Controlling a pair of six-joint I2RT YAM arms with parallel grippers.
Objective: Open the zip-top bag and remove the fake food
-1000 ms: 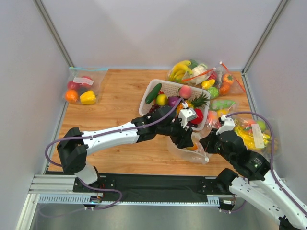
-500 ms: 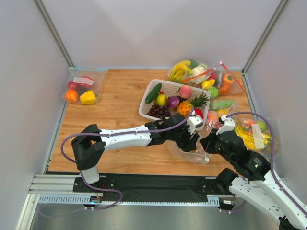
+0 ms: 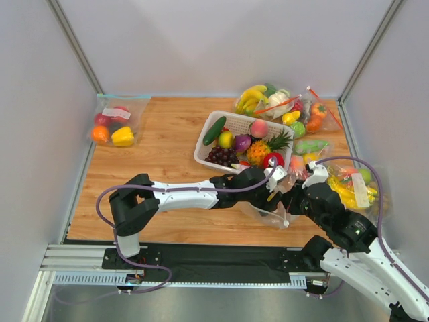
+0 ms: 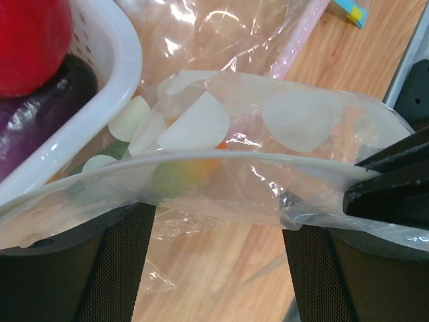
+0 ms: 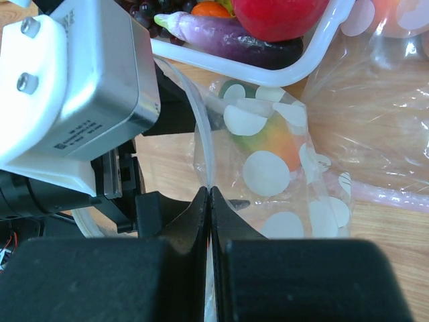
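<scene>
Right wrist view: zip-top bag (image 5: pixel 268 174) rim inside right gripper (image 5: pixel 210 190)

Nothing is legible: a small label (image 5: pixel 90 137) on the grey camera block (image 5: pixel 114 74) has print too fine to read, and white tags (image 3: pixel 116 113) on two bags (image 3: pixel 107 127) are illegible too.

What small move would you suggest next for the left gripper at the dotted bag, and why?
Probably close the left gripper on the zip-top bag: its rim lies across the open fingers, and the right gripper pinches that rim too, so both could pull it apart.
</scene>
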